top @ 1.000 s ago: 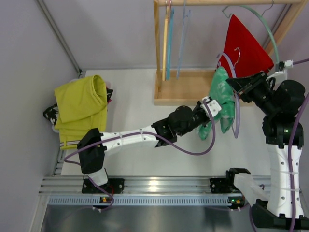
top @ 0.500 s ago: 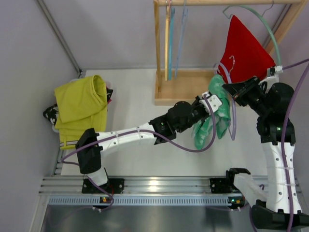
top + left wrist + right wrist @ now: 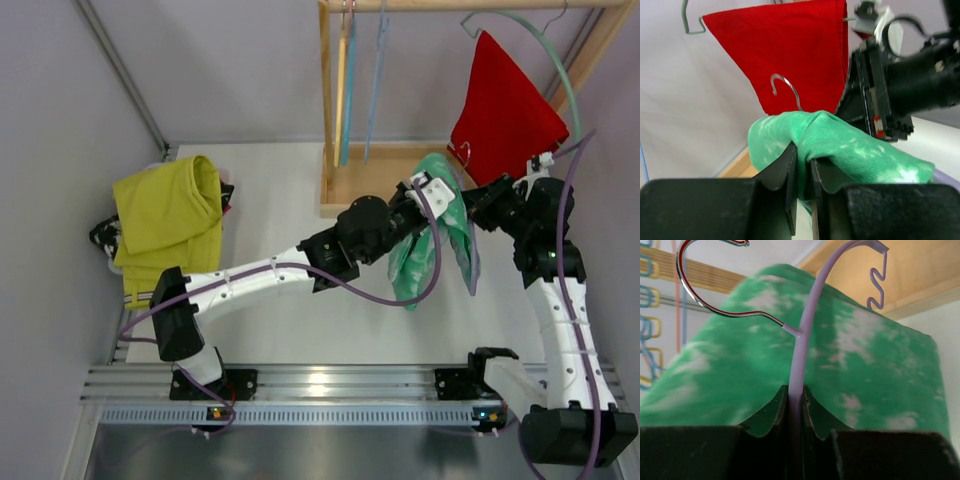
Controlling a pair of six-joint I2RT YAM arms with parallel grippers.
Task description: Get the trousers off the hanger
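Note:
The green mottled trousers [image 3: 428, 240] hang over a lilac hanger [image 3: 472, 270] held in the air in front of the rack. My left gripper [image 3: 432, 192] is shut on a fold of the green trousers [image 3: 850, 147], jaws pinching cloth at the left gripper [image 3: 804, 161]. My right gripper [image 3: 482, 200] is shut on the lilac hanger [image 3: 807, 330] just below its metal hook [image 3: 715, 305], with green cloth [image 3: 865, 365] behind the right gripper [image 3: 796, 397]. The red trousers [image 3: 505, 105] hang on a teal hanger at the back right and show in the left wrist view [image 3: 790, 55]. The mustard-yellow trousers [image 3: 170, 215] lie at the left.
A wooden rack [image 3: 372, 182] stands at the back with empty hangers [image 3: 348, 80] on its rail. A teal hanger [image 3: 552, 62] carries the red trousers. Grey walls close in at the left and back. The two arms are close together near the rack base.
The left gripper has risen and the right gripper has sunk, carrying the green trousers and lilac hanger with them.

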